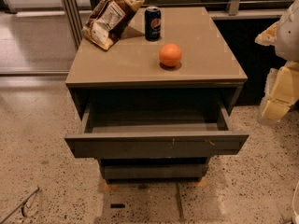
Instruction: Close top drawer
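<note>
fingers point(280, 90) at right edge, apart from open top drawer point(156, 146); spread fully open.

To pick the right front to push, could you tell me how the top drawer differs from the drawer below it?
The top drawer is pulled out, its inside showing; the lower drawer sits pushed in beneath it. The top drawer's front carries pale scuffs along its upper edge; the lower drawer's shows none. Both are grey-brown, flat and handleless. The gripper hangs at the right edge, touching neither.
</note>
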You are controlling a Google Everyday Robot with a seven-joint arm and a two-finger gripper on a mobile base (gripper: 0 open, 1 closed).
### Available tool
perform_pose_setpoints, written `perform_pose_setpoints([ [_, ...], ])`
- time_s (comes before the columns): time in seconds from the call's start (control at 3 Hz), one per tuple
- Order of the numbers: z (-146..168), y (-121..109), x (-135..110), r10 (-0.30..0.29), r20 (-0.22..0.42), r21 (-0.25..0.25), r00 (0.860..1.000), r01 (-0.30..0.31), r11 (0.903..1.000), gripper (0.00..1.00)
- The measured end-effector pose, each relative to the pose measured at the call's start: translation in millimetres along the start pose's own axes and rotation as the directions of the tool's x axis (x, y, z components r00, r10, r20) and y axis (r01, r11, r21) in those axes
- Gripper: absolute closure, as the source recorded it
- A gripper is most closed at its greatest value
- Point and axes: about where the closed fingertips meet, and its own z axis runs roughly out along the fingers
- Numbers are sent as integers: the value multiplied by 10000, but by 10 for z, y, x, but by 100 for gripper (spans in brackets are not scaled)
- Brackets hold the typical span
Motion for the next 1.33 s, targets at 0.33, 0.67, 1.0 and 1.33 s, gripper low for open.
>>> perform_pose_setpoints([
  [0.33,0,0,0,0,0,1,10000,0,10000,0],
  [0.67,71,15,21,69,66,174,10000,-70,9998,19],
  [1.0,335,72,95,131,131,245,9998,-134,9996,42],
  [1.33,803,169,184,272,356,-114,9990,-268,9996,66],
])
